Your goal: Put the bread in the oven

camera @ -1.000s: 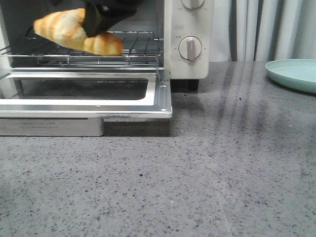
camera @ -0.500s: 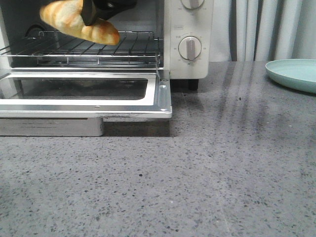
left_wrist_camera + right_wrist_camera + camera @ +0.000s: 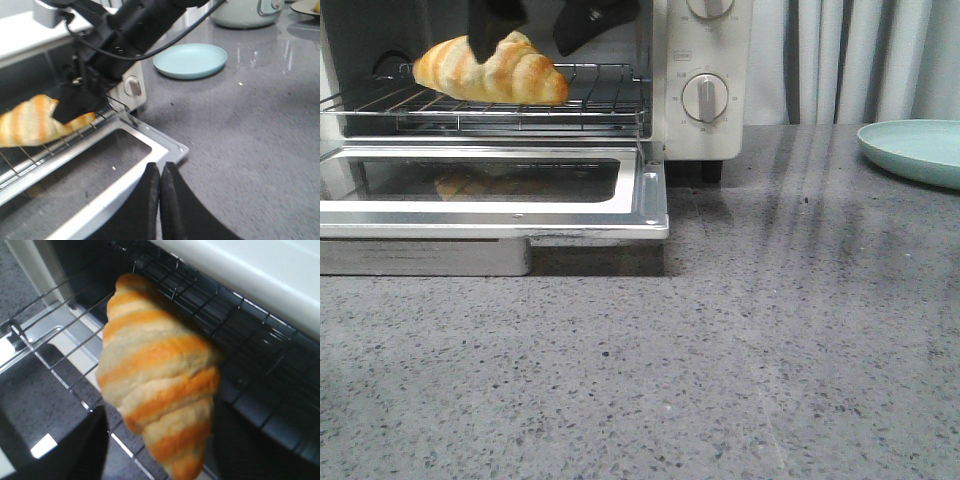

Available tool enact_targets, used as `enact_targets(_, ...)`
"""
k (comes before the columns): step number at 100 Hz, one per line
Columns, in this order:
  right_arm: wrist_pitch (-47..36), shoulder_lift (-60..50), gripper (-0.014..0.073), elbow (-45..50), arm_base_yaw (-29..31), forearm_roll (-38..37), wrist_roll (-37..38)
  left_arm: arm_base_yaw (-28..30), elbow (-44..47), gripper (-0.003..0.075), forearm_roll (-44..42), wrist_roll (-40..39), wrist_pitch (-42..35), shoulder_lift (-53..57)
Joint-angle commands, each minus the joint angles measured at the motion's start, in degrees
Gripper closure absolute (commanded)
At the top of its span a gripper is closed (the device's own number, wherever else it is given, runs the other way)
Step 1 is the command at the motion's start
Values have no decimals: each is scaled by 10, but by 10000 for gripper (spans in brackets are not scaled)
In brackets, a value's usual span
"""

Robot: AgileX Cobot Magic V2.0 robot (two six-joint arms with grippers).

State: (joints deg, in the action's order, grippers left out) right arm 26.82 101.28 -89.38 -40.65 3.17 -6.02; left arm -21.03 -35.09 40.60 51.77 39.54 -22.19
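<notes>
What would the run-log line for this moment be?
bread: lying on oven wire rack | right claw: open, above bread | left claw: shut, away from oven | door: open

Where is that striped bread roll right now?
In the front view, the bread lies on the wire rack inside the open oven, far left, between the right gripper's spread fingers.

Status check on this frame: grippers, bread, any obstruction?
Right gripper open above the bread. Left gripper shut, empty, clear of the oven. Bread lying on the wire rack. Door down, nothing blocking.
</notes>
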Motion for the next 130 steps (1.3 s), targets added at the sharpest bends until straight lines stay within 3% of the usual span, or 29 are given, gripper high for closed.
enact_targets(1,10,-67,473,-13,-8,8,1,2,-14,742,26,-5,-81,13)
enact_targets(8,6,-100,673,13,-18,8,1,2,-14,742,21,-5,-122,35)
enact_targets(20,-39,-197,650,92,-32,-7,0,2,-11,742,-10,-14,-155,72)
enact_targets(42,-119,-423,650,300,-34,-84,0,2,52,742,-123,-211,-181,120)
enact_targets(60,-125,-629,650,439,-15,-120,0,2,77,742,-123,-212,-192,124)
enact_targets(83,-105,-838,650,556,56,-141,0,2,91,741,-122,-212,-191,124)
enact_targets(104,-86,-918,650,586,114,-142,0,2,92,741,-111,-212,-190,124)
enact_targets(130,-78,-921,650,586,115,-142,0,2,92,741,-111,-212,-190,124)
